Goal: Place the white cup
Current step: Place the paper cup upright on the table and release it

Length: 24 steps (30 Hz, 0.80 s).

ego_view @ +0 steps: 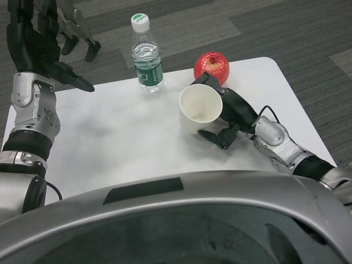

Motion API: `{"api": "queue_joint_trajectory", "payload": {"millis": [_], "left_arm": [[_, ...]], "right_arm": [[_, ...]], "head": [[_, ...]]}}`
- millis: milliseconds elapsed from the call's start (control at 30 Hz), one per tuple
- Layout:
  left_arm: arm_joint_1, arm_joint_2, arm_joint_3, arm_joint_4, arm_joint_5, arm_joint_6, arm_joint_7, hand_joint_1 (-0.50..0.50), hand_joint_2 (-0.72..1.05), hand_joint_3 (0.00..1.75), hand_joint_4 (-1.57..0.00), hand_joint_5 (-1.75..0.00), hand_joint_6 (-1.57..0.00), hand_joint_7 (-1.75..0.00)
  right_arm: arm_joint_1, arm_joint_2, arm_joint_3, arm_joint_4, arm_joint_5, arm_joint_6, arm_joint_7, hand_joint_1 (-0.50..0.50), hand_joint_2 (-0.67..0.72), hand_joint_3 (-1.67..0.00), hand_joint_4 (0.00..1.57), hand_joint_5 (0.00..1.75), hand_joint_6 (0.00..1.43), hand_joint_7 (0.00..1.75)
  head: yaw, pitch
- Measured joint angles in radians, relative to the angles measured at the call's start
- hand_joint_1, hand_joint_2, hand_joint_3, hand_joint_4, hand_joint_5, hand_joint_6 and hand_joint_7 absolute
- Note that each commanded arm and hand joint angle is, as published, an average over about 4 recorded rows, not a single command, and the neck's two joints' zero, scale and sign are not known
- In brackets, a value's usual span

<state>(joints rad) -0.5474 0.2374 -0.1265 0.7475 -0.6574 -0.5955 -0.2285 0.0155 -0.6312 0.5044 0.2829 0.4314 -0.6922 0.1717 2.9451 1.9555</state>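
A white paper cup (pixel 200 105) is tilted with its open mouth toward me, just above the white table (pixel 121 143) right of the middle. My right hand (pixel 230 114) grips it from the right side, fingers wrapped around its wall. My left hand (pixel 38 47) hangs raised over the table's far left corner, fingers spread and holding nothing.
A red apple (pixel 212 66) lies just behind the cup near the far edge. A clear water bottle (pixel 147 55) with a green label and white cap stands upright at the far edge, left of the apple. Grey carpet surrounds the table.
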Motion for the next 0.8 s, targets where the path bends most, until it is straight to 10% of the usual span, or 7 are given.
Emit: {"api": "queue_joint_trajectory", "payload": {"millis": [633, 800], "left_arm": [[-0.002, 0.0, -0.011, 0.0, 0.0, 0.0, 0.0, -0.39, -0.64, 0.09, 0.0, -0.21, 0.0, -0.4], [-0.002, 0.0, -0.012, 0.0, 0.0, 0.0, 0.0, -0.39, -0.64, 0.09, 0.0, -0.21, 0.0, -0.37]], "right_arm": [[0.007, -0.039, 0.003, -0.007, -0.006, 0.0, 0.0, -0.38, -0.54, -1.43, 0.0, 1.65, 0.0, 1.75], [0.007, -0.048, 0.021, -0.007, -0.005, 0.0, 0.021, -0.39, -0.51, -1.49, 0.0, 1.33, 0.0, 1.52]], "head": [[-0.016, -0.013], [-0.015, -0.012]]}}
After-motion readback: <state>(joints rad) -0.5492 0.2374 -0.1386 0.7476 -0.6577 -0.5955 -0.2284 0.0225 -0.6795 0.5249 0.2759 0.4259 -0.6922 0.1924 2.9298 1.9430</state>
